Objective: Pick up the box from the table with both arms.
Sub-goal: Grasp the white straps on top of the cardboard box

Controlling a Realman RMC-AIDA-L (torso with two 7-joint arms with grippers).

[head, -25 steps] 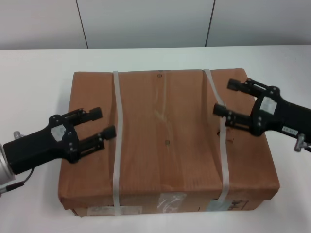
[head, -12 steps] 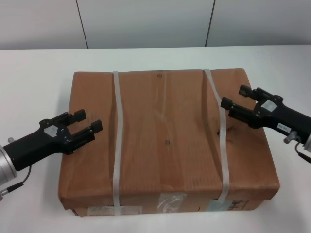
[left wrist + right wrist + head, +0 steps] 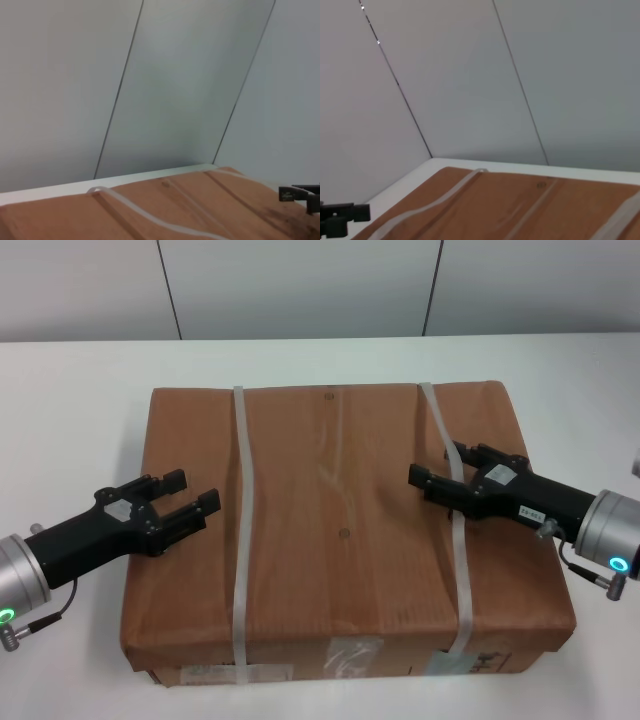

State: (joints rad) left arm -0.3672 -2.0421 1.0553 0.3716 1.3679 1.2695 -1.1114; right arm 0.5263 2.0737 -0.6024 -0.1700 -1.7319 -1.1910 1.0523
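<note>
The box [image 3: 340, 530] is large, flat and brown, and lies on the white table [image 3: 80, 390]. Two whitish straps [image 3: 242, 540] cross its top, and tape and labels [image 3: 355, 655] show on its near side. My left gripper [image 3: 192, 492] is open and empty, low over the box's left part, just left of the left strap. My right gripper [image 3: 437, 466] is open and empty, with the right strap [image 3: 458, 540] between its fingers, the far finger under it. I cannot tell whether either one touches the box. The left wrist view shows the box top [image 3: 190, 210] and the right gripper's tip [image 3: 300, 196]. The right wrist view shows the box top [image 3: 530, 210] and the left gripper's tip [image 3: 342, 217].
A grey panelled wall [image 3: 300, 285] stands behind the table's far edge. The table runs on bare to the left and right of the box.
Both grippers have moved inward over the box top. The right one has slid left, its far finger going under the right strap, and the left one a little to the right. The box has not moved.
</note>
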